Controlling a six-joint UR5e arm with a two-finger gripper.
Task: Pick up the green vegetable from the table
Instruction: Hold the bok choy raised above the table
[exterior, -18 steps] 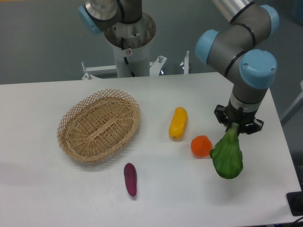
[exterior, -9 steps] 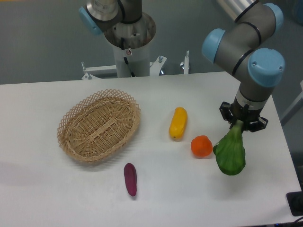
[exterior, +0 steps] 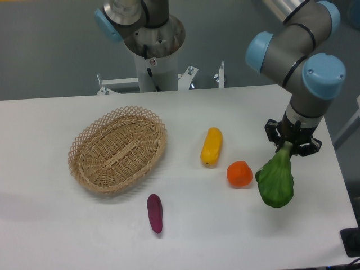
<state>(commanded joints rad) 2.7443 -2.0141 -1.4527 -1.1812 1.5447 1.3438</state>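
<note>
The green vegetable [exterior: 275, 180] hangs leaf-end down at the right of the white table [exterior: 50, 236], its pale stem pointing up into the gripper [exterior: 288, 146]. The gripper is shut on that stem and holds the vegetable just right of the orange. Whether the leafy tip still touches the tabletop cannot be told from this view. The fingertips themselves are mostly hidden behind the stem and the black gripper body.
An orange [exterior: 239, 174] lies directly left of the hanging vegetable. A yellow oblong vegetable [exterior: 211, 146] is near the middle, a small purple eggplant [exterior: 154, 213] toward the front, and a wicker basket [exterior: 118, 148] at the left. The table's right edge is close to the arm.
The arm has carried the green vegetable a little to the right and slightly up, away from the orange. Nothing else on the table has moved.
</note>
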